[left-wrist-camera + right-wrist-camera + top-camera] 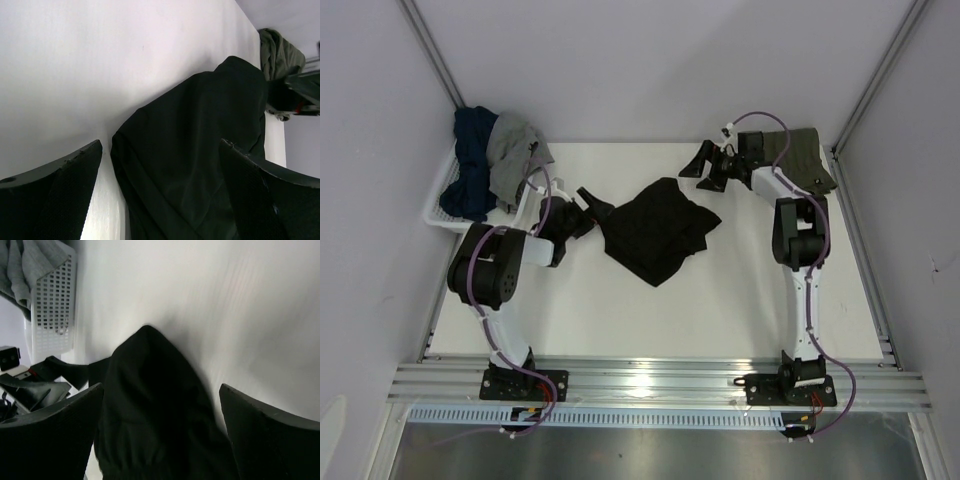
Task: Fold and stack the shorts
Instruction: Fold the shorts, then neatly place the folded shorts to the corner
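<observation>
Left pincer (599, 207) and right pincer (698, 165) are gaping empty, flanking the black shorts (658, 230), likely so each takes one side.

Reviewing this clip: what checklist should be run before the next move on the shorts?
1. Left gripper open, gripping nothing: ok.
2. Right gripper open, gripping nothing: ok.
3. Black shorts lying flat and neatly folded: not ok, rumpled mid-table.
4. Olive shorts folded: cannot tell, partly hidden behind the right arm.
5. Pairs stacked: not ok, they lie apart.
</observation>
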`<state>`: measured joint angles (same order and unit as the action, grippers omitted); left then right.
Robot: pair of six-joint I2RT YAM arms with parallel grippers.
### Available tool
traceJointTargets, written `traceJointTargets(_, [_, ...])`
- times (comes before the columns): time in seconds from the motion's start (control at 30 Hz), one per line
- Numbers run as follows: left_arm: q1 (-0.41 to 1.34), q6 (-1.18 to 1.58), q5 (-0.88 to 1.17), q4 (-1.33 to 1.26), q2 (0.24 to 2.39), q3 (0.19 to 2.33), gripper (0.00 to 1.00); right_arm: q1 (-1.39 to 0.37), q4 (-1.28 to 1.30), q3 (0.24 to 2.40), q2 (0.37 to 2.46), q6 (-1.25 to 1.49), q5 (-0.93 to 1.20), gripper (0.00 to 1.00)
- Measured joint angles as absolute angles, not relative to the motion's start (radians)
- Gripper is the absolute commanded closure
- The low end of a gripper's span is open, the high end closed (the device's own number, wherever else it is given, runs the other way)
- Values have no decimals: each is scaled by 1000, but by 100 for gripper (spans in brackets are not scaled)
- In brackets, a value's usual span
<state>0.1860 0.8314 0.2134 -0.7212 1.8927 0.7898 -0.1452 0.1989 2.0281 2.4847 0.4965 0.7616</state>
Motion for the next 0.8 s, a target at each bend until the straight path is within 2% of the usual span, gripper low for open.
traceJointTargets(0.3, [196,715,146,-521,1649,741,1,-99,76,1404,1930,521,670,0])
traceJointTargets(0.47, [332,583,7,-360,1495,773,1,-123,-20,1081,1695,619,579,0])
traceJointTargets(0.63, [500,455,-97,-211,1517,917,1,-225,-79,808,1568,712,513,1])
traceJointTargets(0.8, [552,390,-153,-126,1622,1042,1,-324,-189,641,1478,813,456,1])
